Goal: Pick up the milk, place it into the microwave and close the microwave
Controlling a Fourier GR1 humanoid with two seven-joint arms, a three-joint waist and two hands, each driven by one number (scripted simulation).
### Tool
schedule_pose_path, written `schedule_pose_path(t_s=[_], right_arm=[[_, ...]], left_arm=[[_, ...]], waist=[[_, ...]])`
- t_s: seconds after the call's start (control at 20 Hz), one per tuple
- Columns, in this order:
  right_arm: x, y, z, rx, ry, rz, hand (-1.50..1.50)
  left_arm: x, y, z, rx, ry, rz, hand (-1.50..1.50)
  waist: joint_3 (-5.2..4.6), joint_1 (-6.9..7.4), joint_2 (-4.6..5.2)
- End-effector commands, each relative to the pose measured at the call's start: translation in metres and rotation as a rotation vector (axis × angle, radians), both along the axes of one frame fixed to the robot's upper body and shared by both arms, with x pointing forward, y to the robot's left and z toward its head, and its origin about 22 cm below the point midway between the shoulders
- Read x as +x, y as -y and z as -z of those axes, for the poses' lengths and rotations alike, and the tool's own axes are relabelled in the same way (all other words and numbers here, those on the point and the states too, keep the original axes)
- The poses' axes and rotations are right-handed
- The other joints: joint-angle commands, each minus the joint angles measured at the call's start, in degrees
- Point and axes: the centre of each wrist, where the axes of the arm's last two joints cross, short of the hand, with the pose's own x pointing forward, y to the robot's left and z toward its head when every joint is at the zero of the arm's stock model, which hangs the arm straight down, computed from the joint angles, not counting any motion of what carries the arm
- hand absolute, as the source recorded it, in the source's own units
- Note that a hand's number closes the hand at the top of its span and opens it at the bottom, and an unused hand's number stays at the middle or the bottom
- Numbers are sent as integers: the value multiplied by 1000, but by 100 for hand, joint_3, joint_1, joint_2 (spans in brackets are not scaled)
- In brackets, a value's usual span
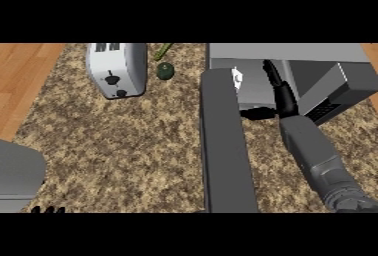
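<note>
The counter [125, 145] has a speckled brown, stone-like top that fills most of the head view, and a strip of pale wood floor [21, 85] runs along it from nine to eleven o'clock. At eleven o'clock a silver toaster [117, 69] stands on the counter, and just beside it, toward twelve, lies a small dark green vegetable [165, 71] with a thin green stalk [162, 51] above it (what kind of vegetable, I cannot tell). A grey block [18, 175] cuts into the view at eight o'clock.

The microwave [295, 55] sits at one to two o'clock, its grey door [225, 145] swung open and stretching from the centre down toward six o'clock. The right hand [275, 82] reaches into the microwave's opening at one o'clock, its grey forearm [317, 155] coming up from five o'clock. Its dark fingers look long and fairly straight, but whether they hold or touch anything I cannot tell. A small white shape [237, 79], most likely the milk, shows just inside the opening at twelve to one o'clock, right beside the door's hinge edge and close to the left of the fingers.

The left hand [47, 210] shows only as dark fingertips pointing up at seven o'clock, resting at the lower edge.
</note>
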Motion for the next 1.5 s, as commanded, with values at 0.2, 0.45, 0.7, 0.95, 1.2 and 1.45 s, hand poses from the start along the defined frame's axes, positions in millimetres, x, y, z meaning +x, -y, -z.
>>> schedule_pose_path(t_s=[0.2, 0.45, 0.7, 0.95, 1.2, 1.45], right_arm=[[-32, 11, 37, 85, -22, -71, -150], [-56, 10, 60, 135, -50, -75, -150], [-87, 20, 81, 197, -73, -135, -150], [-123, 49, 87, 195, -42, -140, -150], [-160, 73, 78, 184, -34, -113, -150], [-205, 103, 69, 134, -9, -15, -150]], left_arm=[[27, 17, -23, 44, -15, 67, -150], [52, 51, -19, 46, -2, 113, -150], [60, 71, -3, 89, -81, 215, 150], [78, 80, -11, 148, -100, 237, 150], [113, 81, -5, 231, -126, 272, 150], [148, 123, 0, 326, -115, 351, 150]], waist=[[-11, -235, -83], [-18, -360, -122], [-22, -431, -142], [-29, -538, -168], [-30, -494, -128], [-21, -421, -86]])
